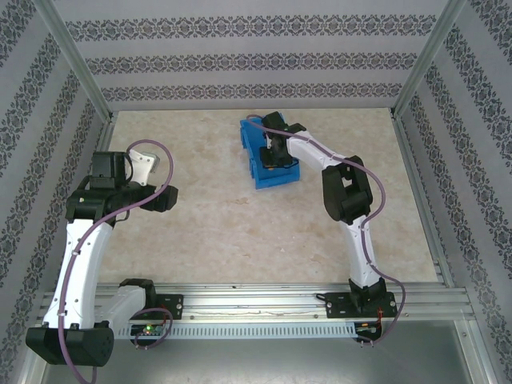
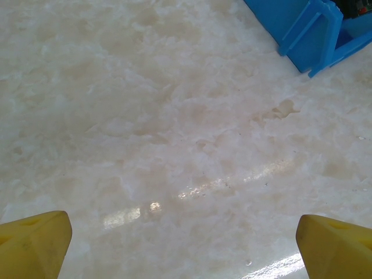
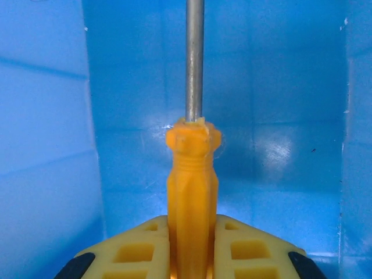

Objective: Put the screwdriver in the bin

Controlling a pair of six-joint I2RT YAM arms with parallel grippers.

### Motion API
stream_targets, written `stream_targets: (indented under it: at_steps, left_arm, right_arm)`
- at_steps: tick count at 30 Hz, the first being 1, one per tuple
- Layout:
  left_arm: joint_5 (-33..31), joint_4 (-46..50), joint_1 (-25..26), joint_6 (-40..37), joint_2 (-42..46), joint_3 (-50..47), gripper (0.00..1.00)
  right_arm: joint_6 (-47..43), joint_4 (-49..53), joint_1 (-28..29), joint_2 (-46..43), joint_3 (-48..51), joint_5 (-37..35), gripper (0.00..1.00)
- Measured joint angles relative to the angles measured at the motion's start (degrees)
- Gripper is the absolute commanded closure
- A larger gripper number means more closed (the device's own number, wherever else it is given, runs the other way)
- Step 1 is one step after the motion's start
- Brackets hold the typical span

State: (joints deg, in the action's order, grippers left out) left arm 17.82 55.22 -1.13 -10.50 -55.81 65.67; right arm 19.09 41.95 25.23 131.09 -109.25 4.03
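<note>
1. Silver aluminium rail [image 1: 264,300] runs along the near edge of the tabletop [image 1: 240,232], with both arm bases bolted to it.
2. On the left, the white-and-black left arm [image 1: 76,248] rises from its base and bends inward, ending above the left part of the pale beige, marbled tabletop [image 2: 163,133], well apart from the bin.
3. The left jaws are spread wide. Their yellow fingertips [image 2: 35,241] sit at the two bottom corners of the left wrist view, with bare tabletop between them and nothing held.
4. The right arm [image 1: 356,240] climbs from its base on the right, folds at the elbow and reaches left and away, its end down over the bin.
5. The right jaws pinch the small screwdriver with an orange-yellow plastic handle and slim grey metal shaft [image 3: 192,192]. A yellow ribbed finger [image 3: 131,250] presses on each side of the handle.
6. The shaft runs up past the top edge of the right wrist view, with the blue walls all around it. Whether its tip touches the bin I cannot tell.
7. The bright blue plastic rectangular bin [image 1: 276,178] stands on the far middle of the tabletop, and its corner shows in the left wrist view [image 2: 308,35].
8. Patterned, striped walls [image 1: 256,48] close the far side.
</note>
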Motion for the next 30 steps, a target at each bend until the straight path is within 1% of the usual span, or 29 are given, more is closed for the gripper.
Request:
stream_targets:
  at_steps: [8,13,18,30]
  left_arm:
    - [0.0,0.13,0.0,0.0,0.0,0.0,0.01]
    - [0.0,0.13,0.0,0.0,0.0,-0.02,0.01]
    - [0.0,0.15,0.0,0.0,0.0,-0.07,0.01]
    - [0.0,0.52,0.0,-0.02,0.07,-0.55,0.01]
  right_arm:
    - [0.02,0.02,-0.39,2.08,-0.52,0.02,0.82]
    - [0.2,0.35,-0.39,2.64,-1.2,0.22,0.79]
    - [0.39,1.09,-0.39,2.8,-2.4,0.63,0.75]
    - [0.44,2.4,-0.39,2.8,-4.04,0.61,0.71]
